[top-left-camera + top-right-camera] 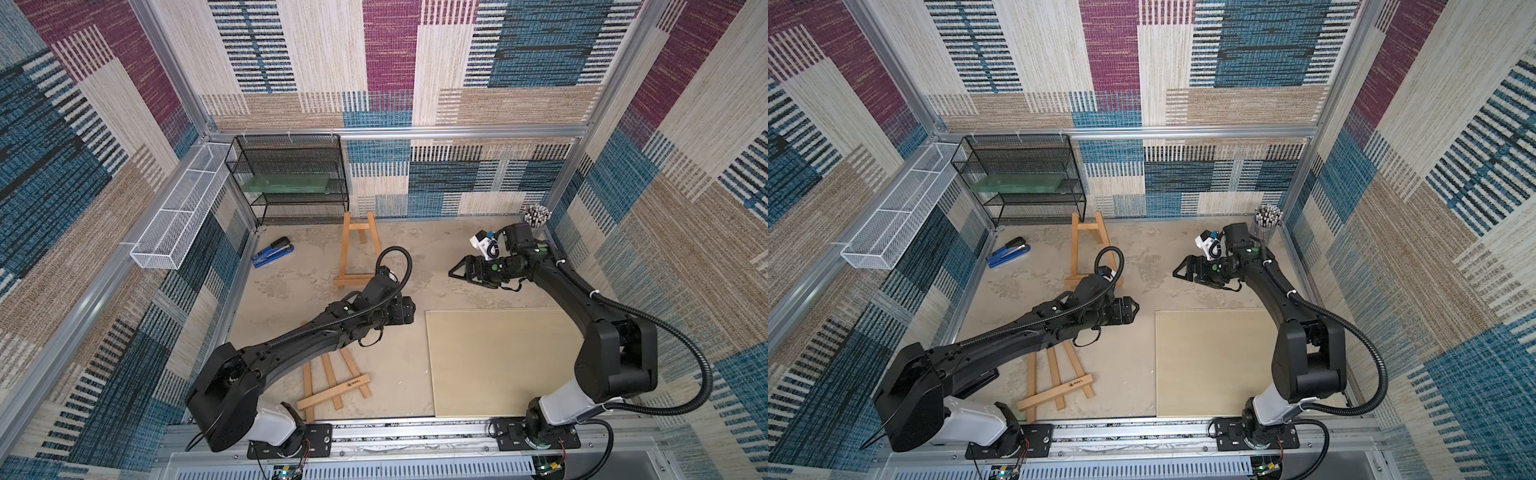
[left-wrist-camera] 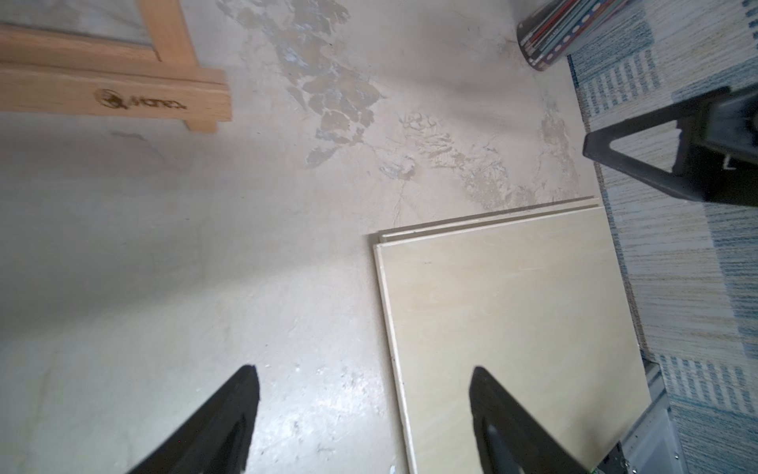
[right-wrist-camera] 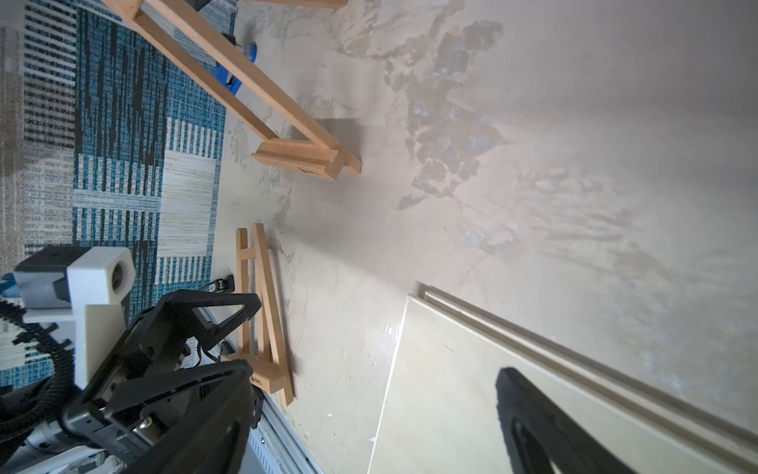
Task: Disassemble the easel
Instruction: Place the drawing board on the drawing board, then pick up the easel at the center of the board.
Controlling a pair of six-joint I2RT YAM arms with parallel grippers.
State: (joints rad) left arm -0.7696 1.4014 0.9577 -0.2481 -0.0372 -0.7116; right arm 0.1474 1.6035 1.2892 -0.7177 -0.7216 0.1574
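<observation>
Top views. Standing pale-wood A-frame easel [image 1: 360, 227]: upright at the back of the table [image 1: 415, 232], ledge bare, judged the next piece to fold. Flat pale-wood easel [image 1: 334, 392]: lying near the front edge under the left arm, out of the way. Cream square boards [image 1: 498, 361]: stacked flat at front right, off any ledge.
Left wrist view. Left gripper [image 2: 363, 377]: fingers wide, empty, over bare table just beside the boards.
Right wrist view. Right gripper [image 3: 375, 369]: fingers wide, holding nothing.

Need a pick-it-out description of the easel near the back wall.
Find the black mesh shelf at the back. The wooden easel is just beside its lower front corner. It stands upright, while the other easel lies flat by the front rail.
</observation>
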